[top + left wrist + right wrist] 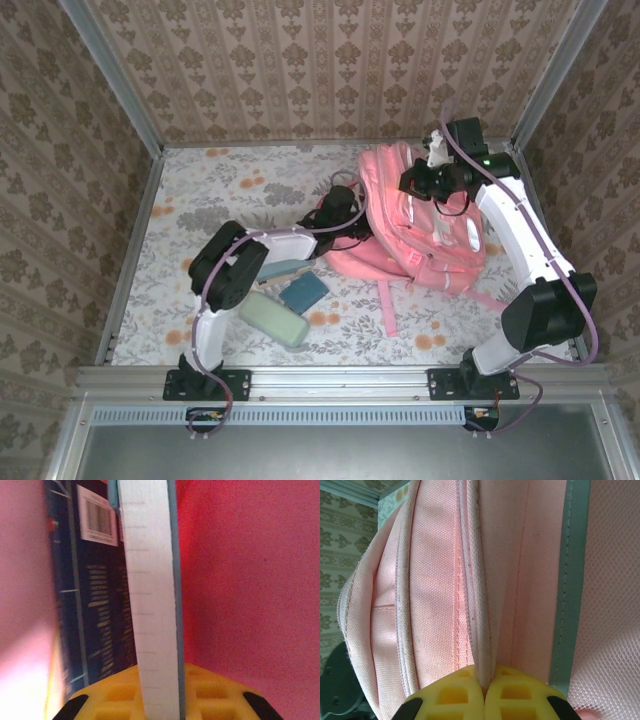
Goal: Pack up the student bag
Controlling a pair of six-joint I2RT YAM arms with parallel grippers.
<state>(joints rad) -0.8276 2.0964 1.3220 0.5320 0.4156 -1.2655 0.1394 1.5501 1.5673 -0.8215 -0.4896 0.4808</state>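
Okay, student bag (420,230): big pink fabric backpack with white-trimmed front pockets and pink straps, one strap trailing off its near edge toward the arm bases. It lies on the floral surface (200,190), on the right side toward the back wall. The right wrist view shows its woven pink cloth (435,580) up close, with piped seams, a grey-green trim band and pink mesh at the right. The right arm rises from its base, bends at the elbow just right of the bag and reaches back over the bag's far top edge. The right tool (418,180) (484,690) has its yellow pads pressed together on a raised fold of the bag's fabric. The left arm is folded low, forearm stretched toward the bag's left side, with the left tool (345,212) at the bag's opening. The left tool (160,702) is at a narrow gap, clamping a thin blue-covered notebook (150,595) on edge, white pages facing the camera and pink bag lining on both sides. A dark book (95,610) with a barcode stands just left of the notebook, inside the bag. Left of the bag on the surface lie a pale green pencil case (273,318) and a teal book (303,291), close together.
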